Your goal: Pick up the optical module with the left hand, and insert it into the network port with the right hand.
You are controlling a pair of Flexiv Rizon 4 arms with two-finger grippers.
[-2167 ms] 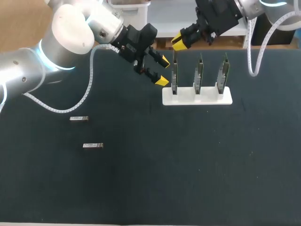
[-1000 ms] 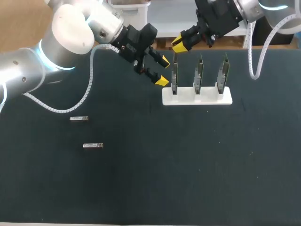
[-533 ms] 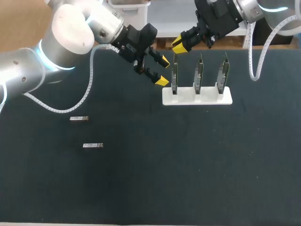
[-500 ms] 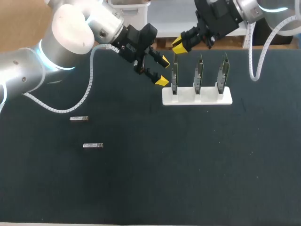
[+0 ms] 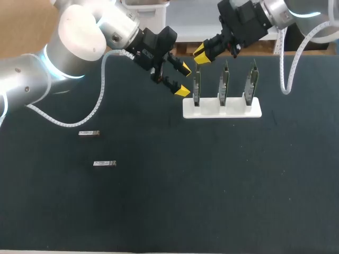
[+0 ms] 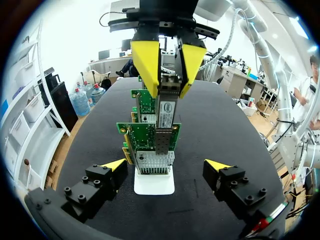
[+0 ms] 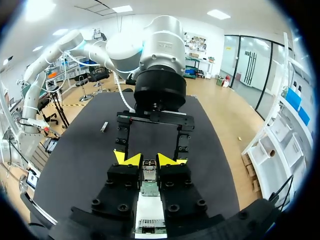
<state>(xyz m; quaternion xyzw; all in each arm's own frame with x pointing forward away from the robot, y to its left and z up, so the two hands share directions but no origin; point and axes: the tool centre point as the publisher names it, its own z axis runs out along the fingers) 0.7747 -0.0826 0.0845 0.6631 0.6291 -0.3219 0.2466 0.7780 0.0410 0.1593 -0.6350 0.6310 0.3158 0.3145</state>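
— Where is the module sitting right now?

— Your right jaws are clamping the module (image 6: 165, 111) from two sides and holding it upright over the leftmost green card (image 6: 149, 136) of three. The module's lower end is meeting the metal port (image 6: 162, 145) on that card. I cannot tell how deep it is sitting.

— And where are the cards standing?

— They are standing on edge in a white stand (image 5: 222, 109) near the table's (image 5: 212, 190) far edge, a little right of its middle. You are holding the module over the card at the stand's left end.

— What is my left side doing?

— Your left arm (image 5: 79, 37) is coming in from the table's far left corner. Your left jaws are hanging wide apart, gripping nothing, just beside the stand's left end and facing that same card. Your right arm (image 5: 280, 10) is reaching in over the far edge, with its jaws just above the card.

— Is anything else lying about?

— A spare module (image 5: 89, 133) is lying flat on the table toward its left edge. A second spare module (image 5: 104, 163) is lying near it, closer to the front edge. Both are sitting well apart from the stand and from your arms.
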